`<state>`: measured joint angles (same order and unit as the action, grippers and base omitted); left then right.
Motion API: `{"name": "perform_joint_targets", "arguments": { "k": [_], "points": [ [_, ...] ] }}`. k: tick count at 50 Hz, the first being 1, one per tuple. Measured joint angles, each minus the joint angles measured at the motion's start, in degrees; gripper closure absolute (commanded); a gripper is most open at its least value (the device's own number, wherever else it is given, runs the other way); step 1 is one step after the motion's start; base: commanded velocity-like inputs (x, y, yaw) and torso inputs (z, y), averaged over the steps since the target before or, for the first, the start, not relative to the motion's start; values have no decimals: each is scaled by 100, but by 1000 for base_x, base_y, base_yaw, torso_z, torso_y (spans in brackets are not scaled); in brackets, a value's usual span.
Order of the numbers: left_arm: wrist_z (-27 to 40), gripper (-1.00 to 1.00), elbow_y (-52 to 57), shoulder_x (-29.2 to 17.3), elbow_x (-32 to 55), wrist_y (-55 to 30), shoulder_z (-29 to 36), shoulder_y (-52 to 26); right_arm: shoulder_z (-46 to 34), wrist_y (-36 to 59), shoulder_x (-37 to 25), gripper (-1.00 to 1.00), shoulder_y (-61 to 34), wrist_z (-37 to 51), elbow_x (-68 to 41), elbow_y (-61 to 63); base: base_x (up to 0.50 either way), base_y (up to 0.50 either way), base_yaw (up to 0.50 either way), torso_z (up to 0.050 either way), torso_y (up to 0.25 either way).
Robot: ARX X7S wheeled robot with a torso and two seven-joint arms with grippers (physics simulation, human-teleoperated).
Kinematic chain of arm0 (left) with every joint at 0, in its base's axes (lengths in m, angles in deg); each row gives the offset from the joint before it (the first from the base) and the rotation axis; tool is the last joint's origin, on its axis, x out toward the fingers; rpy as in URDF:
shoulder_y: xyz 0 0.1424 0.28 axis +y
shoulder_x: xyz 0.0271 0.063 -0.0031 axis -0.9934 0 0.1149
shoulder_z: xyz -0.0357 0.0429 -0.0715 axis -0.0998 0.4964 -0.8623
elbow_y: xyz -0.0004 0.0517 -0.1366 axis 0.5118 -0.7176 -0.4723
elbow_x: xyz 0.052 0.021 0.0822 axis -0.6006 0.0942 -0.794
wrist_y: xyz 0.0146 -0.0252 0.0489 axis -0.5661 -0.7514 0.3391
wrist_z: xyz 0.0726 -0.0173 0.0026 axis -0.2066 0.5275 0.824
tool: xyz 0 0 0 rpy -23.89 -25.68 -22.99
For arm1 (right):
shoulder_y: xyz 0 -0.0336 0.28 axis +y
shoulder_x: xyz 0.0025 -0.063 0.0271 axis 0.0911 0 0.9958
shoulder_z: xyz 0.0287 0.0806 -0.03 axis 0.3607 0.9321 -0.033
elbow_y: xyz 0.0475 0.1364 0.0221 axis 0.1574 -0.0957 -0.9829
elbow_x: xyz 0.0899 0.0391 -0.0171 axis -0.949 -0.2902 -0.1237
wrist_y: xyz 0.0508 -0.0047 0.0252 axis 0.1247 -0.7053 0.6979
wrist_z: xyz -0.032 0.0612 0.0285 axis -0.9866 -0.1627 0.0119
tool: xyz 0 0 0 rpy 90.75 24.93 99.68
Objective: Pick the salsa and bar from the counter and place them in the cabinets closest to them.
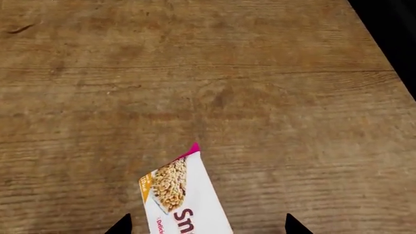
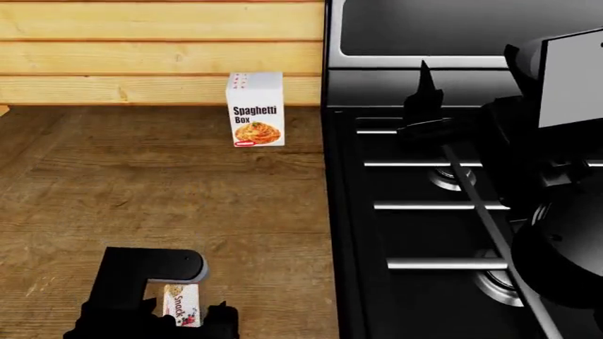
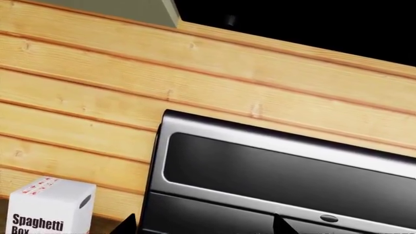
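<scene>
The bar (image 1: 185,195) lies flat on the wooden counter (image 1: 195,73), a white wrapper with a pink tip and a cereal picture. My left gripper (image 1: 208,226) is open and low over it, one fingertip on each side with gaps to the wrapper. In the head view the bar (image 2: 181,302) shows between the black fingers of the left gripper (image 2: 186,315) near the counter's (image 2: 141,205) front edge. My right gripper (image 2: 424,88) hangs open over the back of the stove, empty; its two tips (image 3: 202,225) frame the stove's back panel. The salsa is out of view.
A white spaghetti box (image 2: 255,108) stands upright against the plank wall (image 2: 141,49), also seen as the box (image 3: 48,209) in the right wrist view. The black gas stove (image 2: 424,212) with its grates fills the right side, directly beside the counter.
</scene>
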<state>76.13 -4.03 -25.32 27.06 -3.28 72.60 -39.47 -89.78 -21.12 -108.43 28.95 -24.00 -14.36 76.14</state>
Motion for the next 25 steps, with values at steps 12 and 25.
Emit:
{"name": "perform_joint_targets", "arguments": {
  "k": [12, 25],
  "points": [
    [-108, -100, 49, -41, -292, 157, -171, 310, -49, -29, 14, -100, 8, -25, 51, -45, 4, 0, -1, 0, 0],
    [-155, -100, 64, -31, -470, 201, -241, 452, -71, -17, 9, -100, -19, -6, 25, -62, 5, 0, -3, 0, 0]
  ]
}}
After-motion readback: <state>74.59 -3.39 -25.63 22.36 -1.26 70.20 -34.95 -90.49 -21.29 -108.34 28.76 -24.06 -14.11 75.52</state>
